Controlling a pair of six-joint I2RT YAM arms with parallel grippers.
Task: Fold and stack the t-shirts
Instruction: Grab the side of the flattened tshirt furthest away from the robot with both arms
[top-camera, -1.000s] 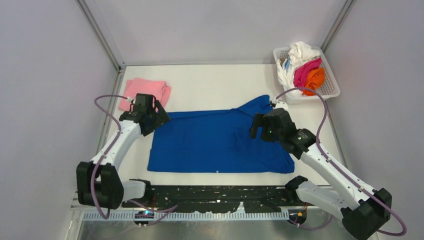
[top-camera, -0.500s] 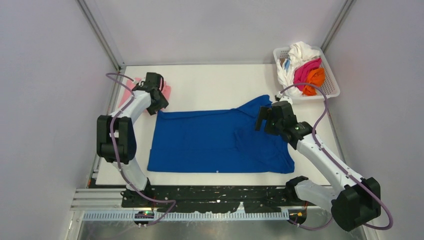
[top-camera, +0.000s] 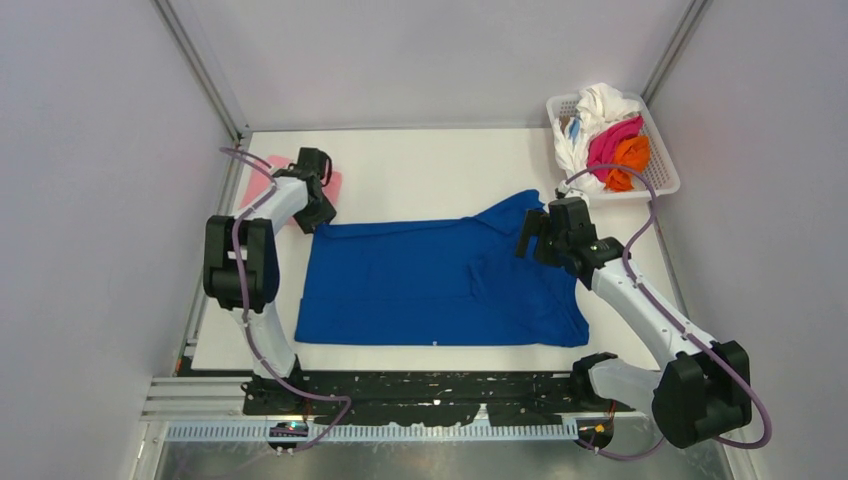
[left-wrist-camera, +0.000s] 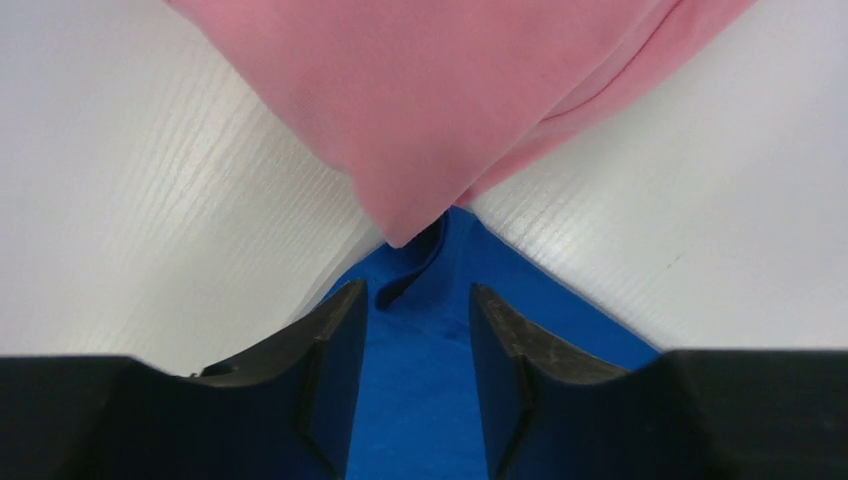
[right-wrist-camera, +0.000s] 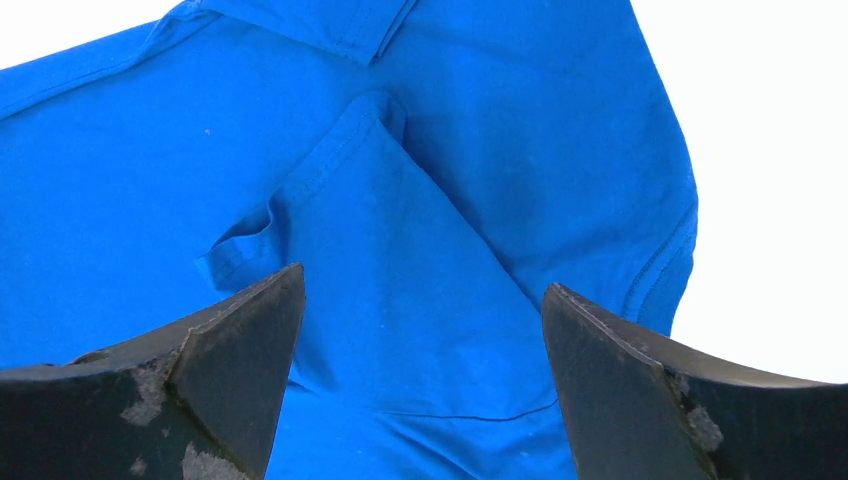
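Sitting by the folded pink t-shirt (left-wrist-camera: 450, 80) at far left, the left tool (left-wrist-camera: 417, 292) straddles the blue t-shirt (top-camera: 420, 285) at its corner, fingers partly apart; whether they pinch cloth is unclear. That shirt lies flat on the counter (top-camera: 430, 170); the right tool (right-wrist-camera: 422, 280) gapes wide above its right sleeve.

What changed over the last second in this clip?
The left gripper swung to the far-left corner of the blue t-shirt, beside the pink t-shirt, its jaws narrowing over that corner. The right gripper edged farther away, jaws wide. Both shirts and the white mesh basket stayed put.
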